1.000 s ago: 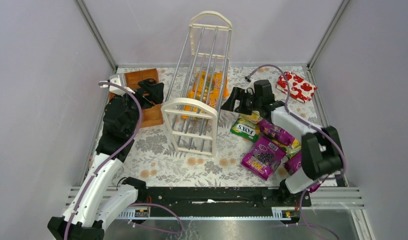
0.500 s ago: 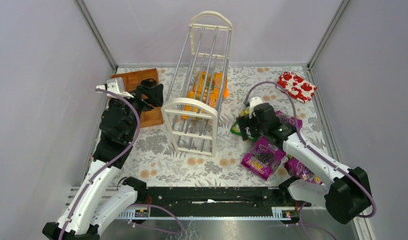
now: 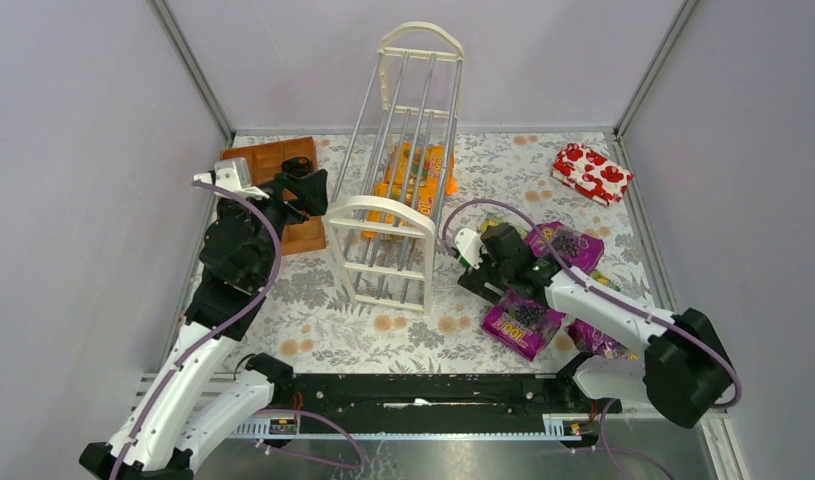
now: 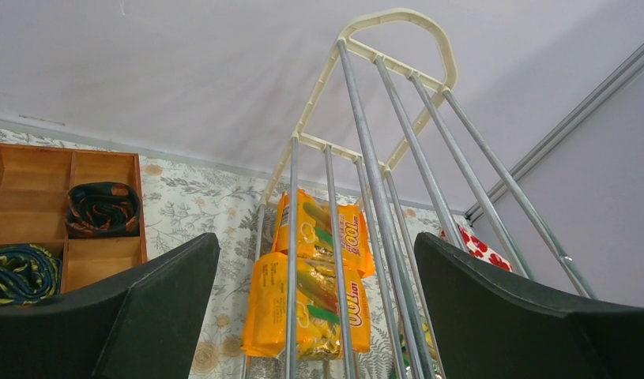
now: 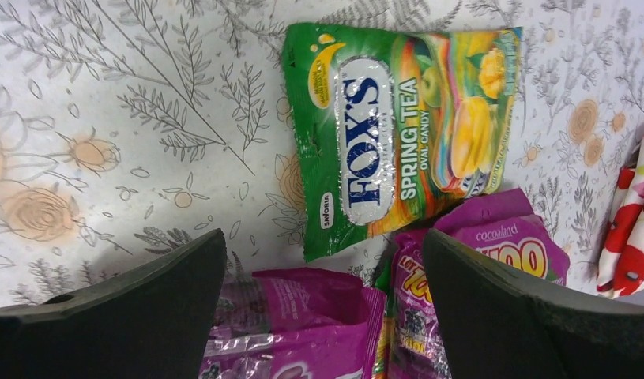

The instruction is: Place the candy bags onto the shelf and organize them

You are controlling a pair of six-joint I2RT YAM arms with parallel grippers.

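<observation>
Two sets of fingers spread wide: right gripper [image 5: 320, 245] above a green FOX'S bag [image 5: 382, 134]; left gripper [image 4: 317, 241] facing the shelf [image 4: 291, 237], orange-yellow bags [image 4: 312, 300] behind its rods.

top: high at near edge, looks down on whole table [image 3: 313, 300] | left wrist: high, near, tilts up along shelf [image 4: 370, 170] | right wrist: close, faces down on bags [image 5: 397, 134] | shared with top: shelf, bags

— Where's the right gripper [image 3: 480, 272]?
— Low, fingers spread wide and empty, pointing toward ten o'clock. The right arm [image 3: 608, 312] reaches in from five o'clock.
— And the left gripper [image 3: 308, 188]?
— Up high, fingers wide apart, aimed toward two o'clock.
</observation>
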